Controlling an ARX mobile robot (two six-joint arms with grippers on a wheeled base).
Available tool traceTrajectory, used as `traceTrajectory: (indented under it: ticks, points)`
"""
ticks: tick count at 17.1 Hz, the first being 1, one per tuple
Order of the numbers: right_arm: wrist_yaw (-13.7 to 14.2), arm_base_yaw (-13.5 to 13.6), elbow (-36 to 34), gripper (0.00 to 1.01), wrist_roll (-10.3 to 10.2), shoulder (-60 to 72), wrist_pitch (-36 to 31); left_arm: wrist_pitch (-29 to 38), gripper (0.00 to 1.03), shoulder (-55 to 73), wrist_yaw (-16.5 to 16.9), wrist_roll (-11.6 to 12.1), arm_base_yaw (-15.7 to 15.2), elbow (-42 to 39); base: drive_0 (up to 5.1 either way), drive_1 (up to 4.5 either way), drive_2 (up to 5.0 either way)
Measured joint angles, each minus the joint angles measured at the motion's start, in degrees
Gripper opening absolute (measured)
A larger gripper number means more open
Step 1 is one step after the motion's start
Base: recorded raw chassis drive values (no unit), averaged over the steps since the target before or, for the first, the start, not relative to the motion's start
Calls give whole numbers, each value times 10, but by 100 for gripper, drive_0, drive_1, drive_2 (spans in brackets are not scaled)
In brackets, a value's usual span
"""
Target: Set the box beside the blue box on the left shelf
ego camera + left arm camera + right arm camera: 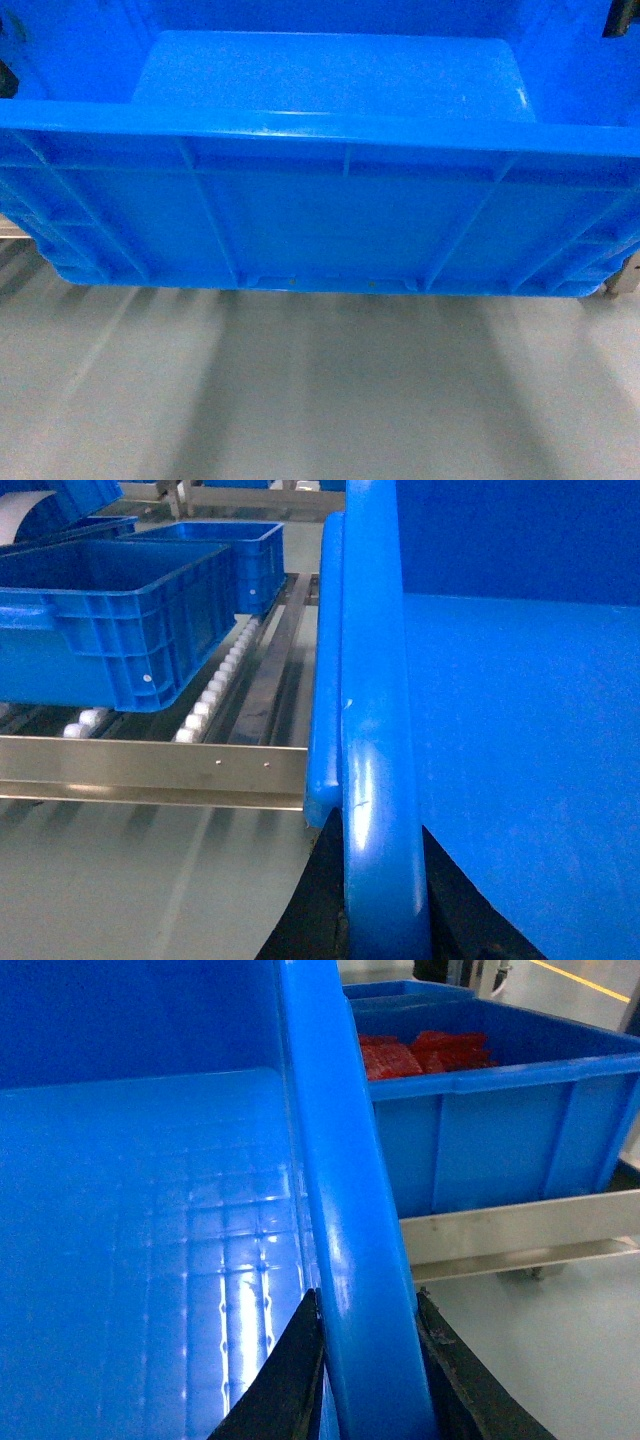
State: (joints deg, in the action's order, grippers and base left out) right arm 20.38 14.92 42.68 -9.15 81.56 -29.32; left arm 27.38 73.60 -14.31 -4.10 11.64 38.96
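Big bright-blue open-top crate [330, 200] fills the head view, carried off the grey floor [320, 400], empty inside, ribbed side wall toward the camera.

Right end effector [368, 1380]: dark fingers [285, 1380] either side of the crate's thick rolled rim, pinching it.

Left end effector: only a dark shape under the rim [375, 780] low in the left wrist view; can't tell whether it's clamped or spread.

Left shelf [150, 770]: steel front rail just beside the crate's left corner, white roller tracks [215, 690] behind it, another blue crate [110, 620] already sitting on the rollers. A free lane lies between that crate and the carried one.

Right side: a separate blue crate with red items [420, 1050] on a metal frame.

Handling, judged: rigid moulded plastic, light while empty but bulky, glossy so a bit slippery. Rim is the only sensible hold; grip both short ends to stop tilt. Will roll freely once on the wheels.
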Motion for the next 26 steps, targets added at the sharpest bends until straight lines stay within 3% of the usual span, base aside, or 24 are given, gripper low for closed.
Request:
traceTrajectory:
  ticks: [21, 26]
  points:
    - [0, 0, 0, 17, 0, 0, -3, 2, 8, 0, 0, 0, 0, 0, 10, 422, -402]
    - [0, 0, 0, 17, 0, 0, -2, 1, 8, 2, 0, 0, 0, 0, 0, 0, 0]
